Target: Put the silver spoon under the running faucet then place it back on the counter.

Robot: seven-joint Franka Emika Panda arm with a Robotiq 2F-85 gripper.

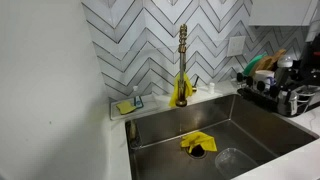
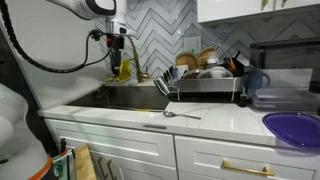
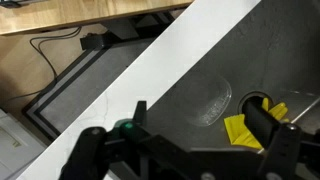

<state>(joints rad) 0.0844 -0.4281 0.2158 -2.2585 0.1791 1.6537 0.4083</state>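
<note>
The silver spoon point(image 2: 182, 115) lies flat on the pale counter point(image 2: 210, 122) in front of the dish rack, well away from my gripper. My gripper point(image 2: 117, 47) hangs over the steel sink basin point(image 2: 125, 97), open and empty. In the wrist view its two fingers point(image 3: 198, 108) are spread wide above the basin floor point(image 3: 190, 75), with the counter edge point(image 3: 150, 65) running diagonally past. The tall brass-gold faucet point(image 1: 182, 65) stands behind the basin point(image 1: 250, 125). I cannot make out running water. The spoon is hidden in the wrist view.
A crumpled yellow glove point(image 1: 197, 144) point(image 3: 243, 130) lies by the drain, next to a clear round lid point(image 1: 229, 158) point(image 3: 211, 100). A sponge tray point(image 1: 128, 105) sits by the faucet. A full dish rack point(image 2: 205, 80), clear box point(image 2: 280, 90) and purple lid point(image 2: 295, 128) stand on the counter.
</note>
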